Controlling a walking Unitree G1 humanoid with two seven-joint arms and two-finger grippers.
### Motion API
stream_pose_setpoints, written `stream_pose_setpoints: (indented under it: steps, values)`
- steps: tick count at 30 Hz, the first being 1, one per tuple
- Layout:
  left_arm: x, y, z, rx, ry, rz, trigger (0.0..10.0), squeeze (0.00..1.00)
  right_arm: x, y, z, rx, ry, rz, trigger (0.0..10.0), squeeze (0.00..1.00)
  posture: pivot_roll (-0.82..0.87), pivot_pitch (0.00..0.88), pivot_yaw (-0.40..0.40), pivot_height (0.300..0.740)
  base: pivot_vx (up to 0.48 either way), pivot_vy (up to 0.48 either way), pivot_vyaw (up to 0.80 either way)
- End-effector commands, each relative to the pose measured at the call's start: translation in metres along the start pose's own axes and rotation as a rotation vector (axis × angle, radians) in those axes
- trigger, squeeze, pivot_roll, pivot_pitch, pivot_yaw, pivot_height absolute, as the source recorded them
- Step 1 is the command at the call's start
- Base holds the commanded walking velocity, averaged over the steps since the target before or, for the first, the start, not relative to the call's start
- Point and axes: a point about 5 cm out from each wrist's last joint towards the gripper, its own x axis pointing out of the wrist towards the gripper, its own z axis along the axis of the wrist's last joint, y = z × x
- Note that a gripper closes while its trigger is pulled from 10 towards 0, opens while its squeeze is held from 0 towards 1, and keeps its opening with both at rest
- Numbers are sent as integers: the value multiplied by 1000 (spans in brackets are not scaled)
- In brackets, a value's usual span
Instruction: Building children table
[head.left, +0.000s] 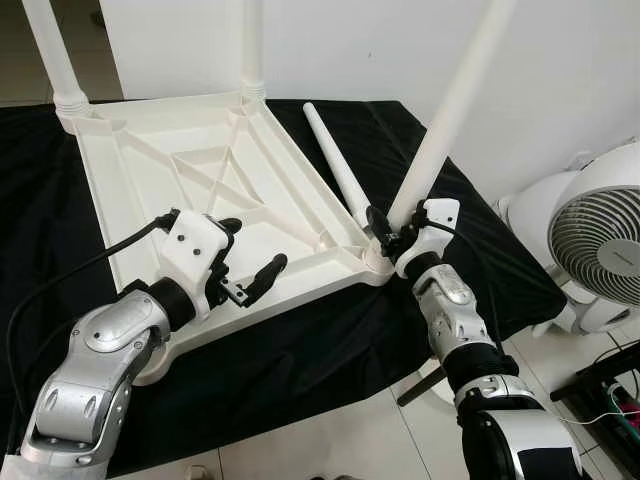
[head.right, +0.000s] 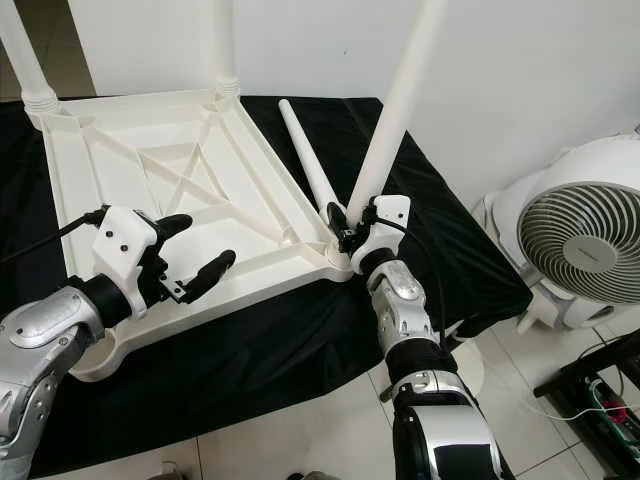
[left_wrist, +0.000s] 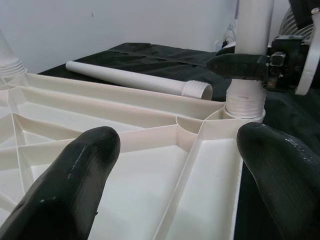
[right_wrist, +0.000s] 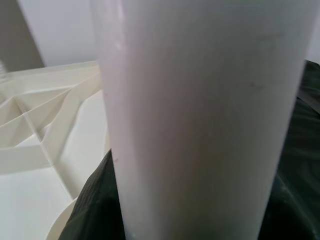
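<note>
Tabletop (head.left: 200, 170) is laid upside down on a black cloth (head.left: 300, 360), ribs up. Two legs are already stood in the far corner sockets (head.left: 72, 100). Third leg (head.left: 450, 110) is gripped low down by the right gripper (head.left: 392, 235), clenched around it just above the near right corner socket (head.left: 378, 262). Leg is seen upright, and it should be kept upright while being turned, otherwise the thread is likely to be crossed. Fourth leg (head.left: 335, 165) is left lying on the cloth beside the tabletop edge. Left gripper (head.left: 250, 262) is held released, fingers spread over the ribs; the frame could be pressed down with it while the leg is twisted home.
</note>
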Motion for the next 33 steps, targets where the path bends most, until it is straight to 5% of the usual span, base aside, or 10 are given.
stream_pose_setpoints:
  steps: [1, 9, 17, 30, 33]
  values:
    - [1, 0, 1, 0, 0, 20, 10000, 0, -18, 11, -42, 49, 187, 101, 10000, 0, 149, 104, -89, 740, 0, 0, 0]
    - [0, 0, 1, -1, 2, 24, 10000, 0, -22, 10, -34, -17, 177, 239, 10000, 0, 148, 115, -90, 740, 0, 0, 0]
    - [0, -1, 1, -8, 2, 26, 10000, 0, -24, -11, -20, -150, 199, 300, 10000, 0, 143, 121, -94, 740, 0, 0, 0]
    - [-2, -2, 0, -10, 13, 15, 10000, 0, -32, -12, -20, -141, 205, 391, 10000, 0, 147, 125, -88, 740, 0, 0, 0]
    - [-2, -1, 0, -8, 16, 10, 10000, 0, -42, -12, -21, -158, 253, 556, 10000, 0, 145, 125, -78, 740, 0, 0, 0]
